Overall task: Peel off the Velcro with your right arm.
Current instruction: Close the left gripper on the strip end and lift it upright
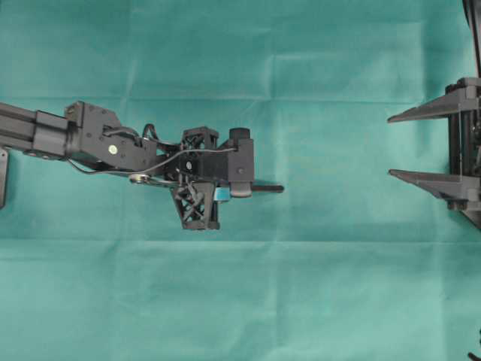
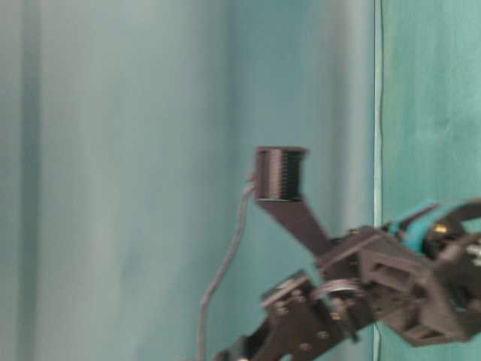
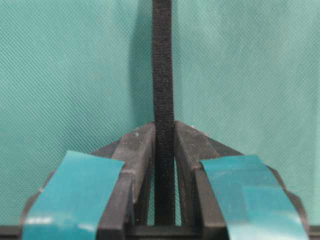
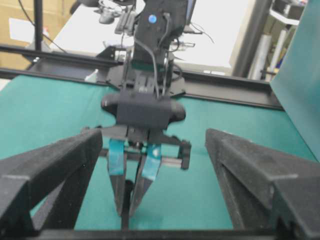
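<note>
Velcro (image 3: pixel 163 75) pinched edge-on in left tool (image 3: pixel 164 131), long axis pointing straight toward right tool (image 1: pixel 409 144). Right tool spread wide, well apart, holding nothing. Strap probably clear of the tabletop (image 1: pixel 301 286), though hard to judge.

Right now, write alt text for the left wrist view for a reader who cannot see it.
The left claw, its two fingers wrapped in teal tape, is shut on the Velcro, a thin black strap that runs straight up from between the fingertips and out of the top of the picture, over a green cloth.
</note>
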`<act>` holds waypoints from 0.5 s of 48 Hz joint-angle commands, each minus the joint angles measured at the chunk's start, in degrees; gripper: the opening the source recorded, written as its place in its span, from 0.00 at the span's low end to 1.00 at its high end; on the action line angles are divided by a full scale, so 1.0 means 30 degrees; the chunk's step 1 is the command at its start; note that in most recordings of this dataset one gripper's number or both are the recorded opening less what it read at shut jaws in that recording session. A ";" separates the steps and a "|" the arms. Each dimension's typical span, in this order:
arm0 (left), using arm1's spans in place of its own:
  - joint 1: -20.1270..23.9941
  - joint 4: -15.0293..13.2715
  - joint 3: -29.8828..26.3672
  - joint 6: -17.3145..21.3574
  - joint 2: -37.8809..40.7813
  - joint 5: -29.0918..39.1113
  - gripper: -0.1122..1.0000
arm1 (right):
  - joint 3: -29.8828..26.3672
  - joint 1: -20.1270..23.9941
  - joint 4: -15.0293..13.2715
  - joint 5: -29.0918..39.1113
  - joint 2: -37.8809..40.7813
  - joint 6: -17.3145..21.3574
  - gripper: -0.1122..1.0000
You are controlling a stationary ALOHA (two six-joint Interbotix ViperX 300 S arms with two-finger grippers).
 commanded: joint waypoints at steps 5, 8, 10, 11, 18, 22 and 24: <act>0.0029 0.0000 -0.0117 0.0059 -0.1963 -0.0234 0.19 | -0.0469 0.0029 -0.0205 -0.0381 0.0059 -0.0146 0.71; 0.0000 0.0000 -0.0088 0.0029 -0.2285 -0.0234 0.19 | -0.0615 0.0029 -0.0557 -0.0381 0.0059 -0.0146 0.71; -0.0059 0.0000 -0.0029 0.0029 -0.2607 -0.0264 0.19 | -0.0645 0.0029 -0.0732 -0.0381 0.0059 -0.0146 0.71; -0.0059 0.0000 0.0000 0.0000 -0.2754 -0.0264 0.19 | -0.0703 0.0029 -0.0791 -0.0381 0.0059 -0.0146 0.71; -0.0117 -0.0029 0.0469 -0.0059 -0.3809 -0.0908 0.19 | -0.1260 0.0029 -0.0938 -0.0176 0.0146 -0.0146 0.71; -0.0205 -0.0029 0.0908 -0.0059 -0.4424 -0.1611 0.19 | -0.1582 0.0029 -0.1055 0.0088 0.0146 -0.0205 0.71; -0.0205 -0.0059 0.1172 -0.0088 -0.4834 -0.2080 0.19 | -0.1787 0.0029 -0.1201 0.0293 0.0146 -0.0234 0.71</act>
